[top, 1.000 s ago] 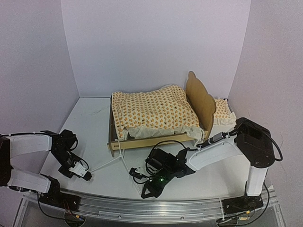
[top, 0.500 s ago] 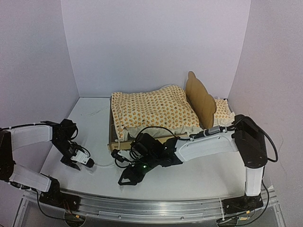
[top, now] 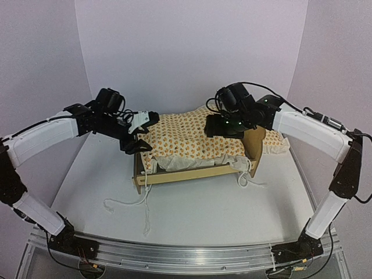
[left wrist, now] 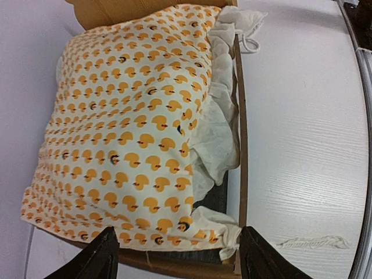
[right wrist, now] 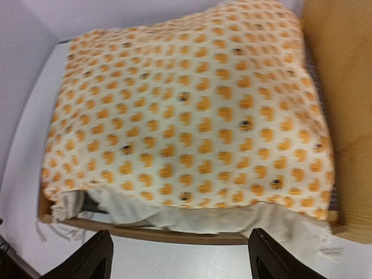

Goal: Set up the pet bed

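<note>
The left gripper [left wrist: 177, 229] and right gripper [right wrist: 180, 232] are held spread and empty above the cushion [top: 186, 136], which is seated in the bed [top: 186, 172].

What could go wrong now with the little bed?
The loose white strings trail on the table in front of the pet bed; snagging them might drag the cushion crooked. The pillow lies behind the headboard, so reaching it might knock the bed.

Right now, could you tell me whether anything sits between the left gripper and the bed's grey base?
Yes: the cushion covers nearly all of the base below the left gripper; only a dark strip shows by the side rail.
</note>
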`<action>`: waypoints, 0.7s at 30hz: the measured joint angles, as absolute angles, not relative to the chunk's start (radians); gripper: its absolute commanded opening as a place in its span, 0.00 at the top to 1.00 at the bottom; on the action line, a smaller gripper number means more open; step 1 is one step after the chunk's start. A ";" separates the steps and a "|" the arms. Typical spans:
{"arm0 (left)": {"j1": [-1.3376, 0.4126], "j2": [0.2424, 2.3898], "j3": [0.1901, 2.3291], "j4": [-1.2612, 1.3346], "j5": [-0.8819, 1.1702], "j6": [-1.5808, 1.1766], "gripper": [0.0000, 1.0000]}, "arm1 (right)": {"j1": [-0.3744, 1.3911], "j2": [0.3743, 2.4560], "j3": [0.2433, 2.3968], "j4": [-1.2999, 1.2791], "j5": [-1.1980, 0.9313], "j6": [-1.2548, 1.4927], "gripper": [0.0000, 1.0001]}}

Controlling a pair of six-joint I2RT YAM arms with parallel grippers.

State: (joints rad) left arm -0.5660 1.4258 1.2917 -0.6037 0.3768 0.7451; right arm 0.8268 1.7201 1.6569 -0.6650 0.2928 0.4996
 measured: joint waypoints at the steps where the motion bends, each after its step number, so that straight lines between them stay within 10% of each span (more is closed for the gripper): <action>1: -0.599 1.461 1.298 -0.591 0.349 0.706 0.27 | 0.798 1.714 1.664 -0.710 0.327 0.515 0.28; 12: -0.653 1.696 1.304 -0.619 0.116 0.568 0.33 | 0.682 1.841 1.611 -0.921 0.418 0.564 0.40; 17: -0.666 1.712 1.273 -0.619 0.061 0.571 0.59 | 0.652 1.865 1.548 -0.919 0.383 0.570 0.49; 21: -0.666 1.722 1.256 -0.634 0.047 0.577 0.99 | 0.631 1.869 1.522 -0.890 0.340 0.580 0.83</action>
